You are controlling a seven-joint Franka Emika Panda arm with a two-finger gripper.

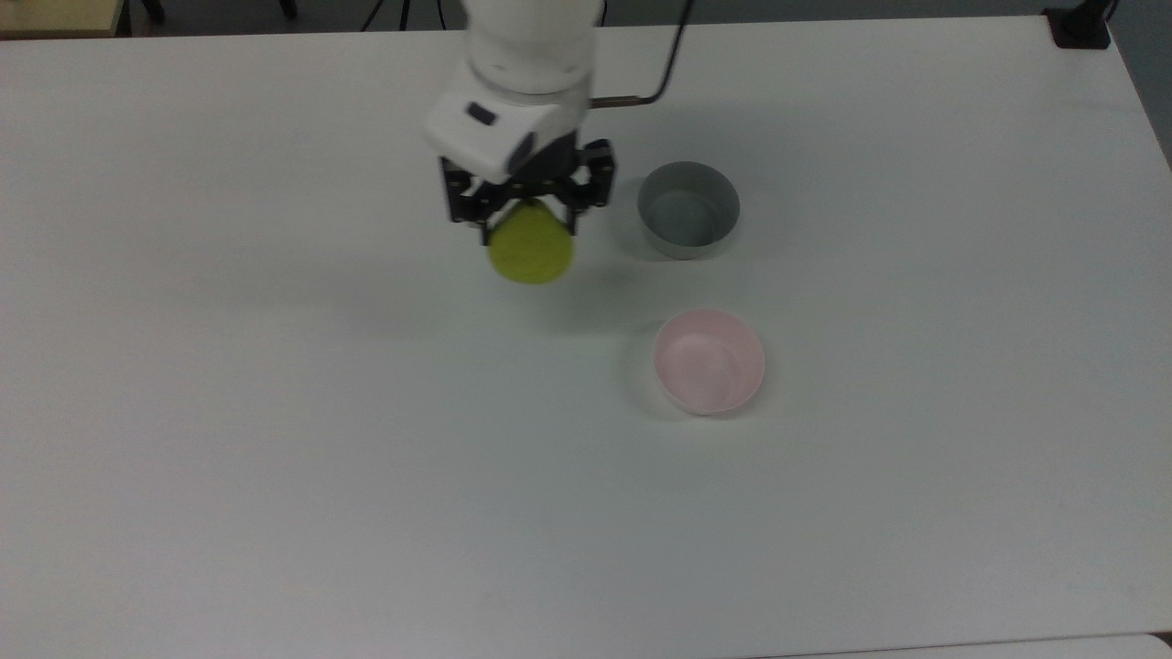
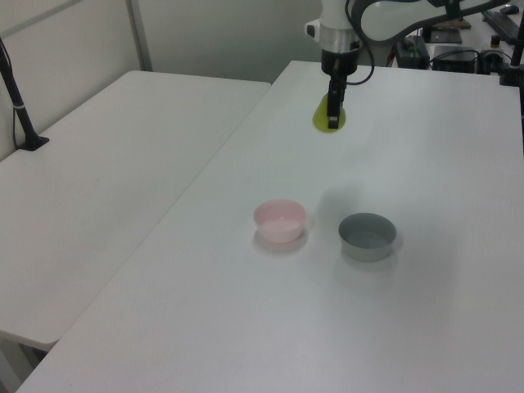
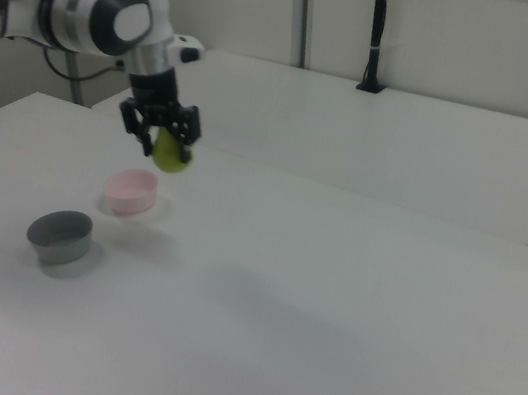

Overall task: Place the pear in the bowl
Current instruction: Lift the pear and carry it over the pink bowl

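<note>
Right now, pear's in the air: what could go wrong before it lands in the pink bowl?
1. The gripper grips the pear by the sides of its round body, with only the bottom showing below the fingertips; it might slip on a fast move.
2. The grey bowl sits nearer the pear than the pink bowl in the top view, so a wrong drop is possible.
3. The pink bowl looks shallow; released from this height, the pear may bounce out.

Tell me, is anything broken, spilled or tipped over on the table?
Nothing stands out. The pink bowl and grey bowl both sit upright and empty on the table. The gripper holds the pear in the air, whole.
</note>
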